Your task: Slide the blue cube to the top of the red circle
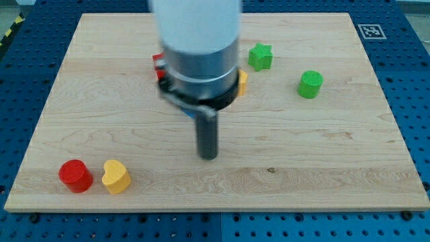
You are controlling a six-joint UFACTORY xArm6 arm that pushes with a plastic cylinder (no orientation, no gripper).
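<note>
Plainly, no hand is fitted to this arm (198,47), so no open or closed state can be told; only a dark rod is carried, and my tip (209,156) rests on the counter (322,168) near the middle, well apart from every block in sight. The blue cube cannot be made out and is probably hidden behind the arm's body. The red circle (75,175) lies at the view's bottom left, with a yellow heart (115,177) just beside it on the right.

For a clean push, the cube should first be found. It should then be approached from its far side, on the line through the spot just above the circle, and slid slowly, with the heart avoided. A green star (260,57) and a green cylinder (310,84) sit clear of that route at the view's upper right.
</note>
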